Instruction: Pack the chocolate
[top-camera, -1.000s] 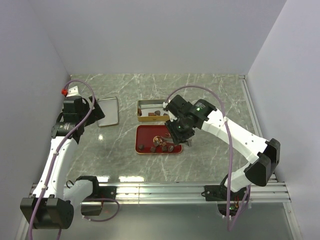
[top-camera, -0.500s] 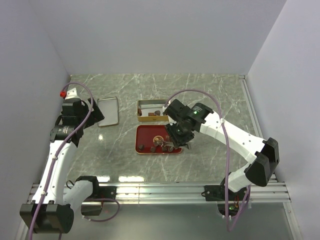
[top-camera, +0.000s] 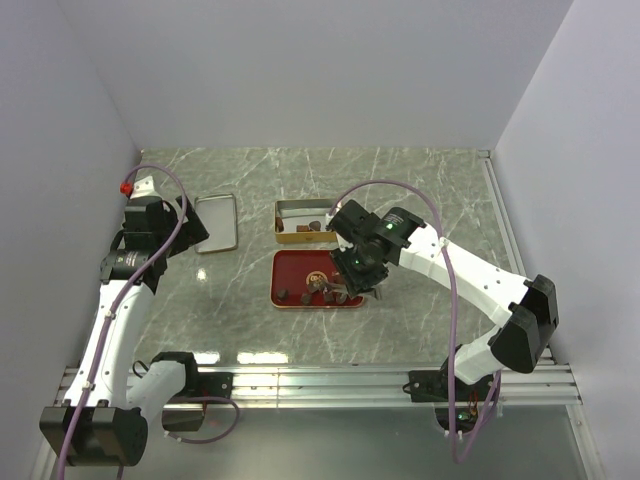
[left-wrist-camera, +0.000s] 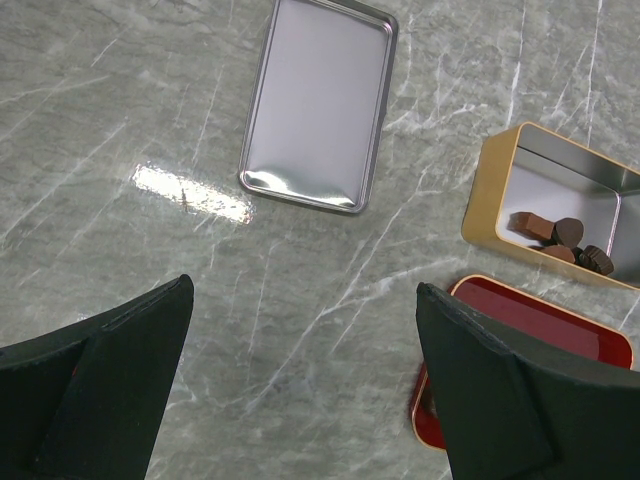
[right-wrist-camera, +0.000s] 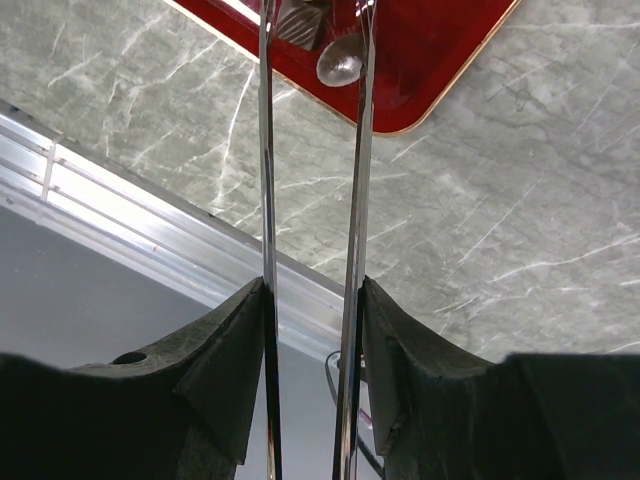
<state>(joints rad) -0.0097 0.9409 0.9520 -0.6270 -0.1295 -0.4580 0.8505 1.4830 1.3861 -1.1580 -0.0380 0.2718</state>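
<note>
Two small changes since a second ago: the right arm has moved a little lower over the red tray, and the left arm has shifted only slightly. The pieces in the tray lie as before.

The right jaws are clamped on the tongs, and both metal strips run out between the fingers. The tong tips hang over the middle of the tray. A dark piece sits between the tips, but I cannot tell whether it is pinched.

The left jaws stand wide apart and hold nothing. They hover over bare surface, beside the silver lid.

Some of the chocolate lies along the near side of the tray. A few more pieces are in one end of the gold tin.

The tin stands just behind the tray, very near it. The lid is well apart to the left, close to the left arm, and this arm works near the left wall. A metal rail closes the near edge. To the right of the tray and behind the tin I see wide open surface.
</note>
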